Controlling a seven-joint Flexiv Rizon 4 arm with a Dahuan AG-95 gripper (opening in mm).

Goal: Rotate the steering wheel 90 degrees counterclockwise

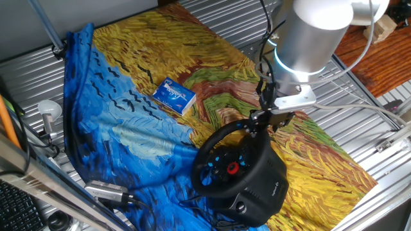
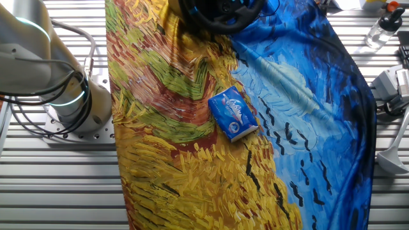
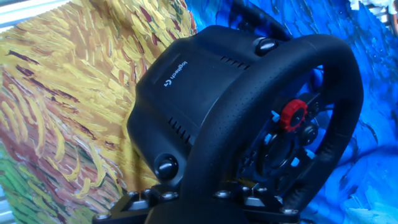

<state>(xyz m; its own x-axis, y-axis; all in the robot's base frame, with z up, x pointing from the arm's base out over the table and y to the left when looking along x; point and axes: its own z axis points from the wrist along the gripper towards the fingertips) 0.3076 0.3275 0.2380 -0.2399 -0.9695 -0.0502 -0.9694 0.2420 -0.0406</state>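
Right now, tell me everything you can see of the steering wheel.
The steering wheel is black, with a thick, finely dimpled round rim, blue-lit hub buttons and a red round knob, on a bulky matte plastic base. It stands on the painted cloth, its face tilted up. The gripper is at the rim's top; the hand view shows fingers astride it, contact unclear.

A small box (image 1: 174, 95) lies well apart from the steering wheel (image 1: 234, 163).

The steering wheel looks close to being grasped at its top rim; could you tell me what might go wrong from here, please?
1. The steering wheel sits on a loose painted cloth; its base could slide rather than the rim turning.
2. The end effector is astride the rim, but it might slip off mid-turn.
3. Cables hanging beside the arm could snag.
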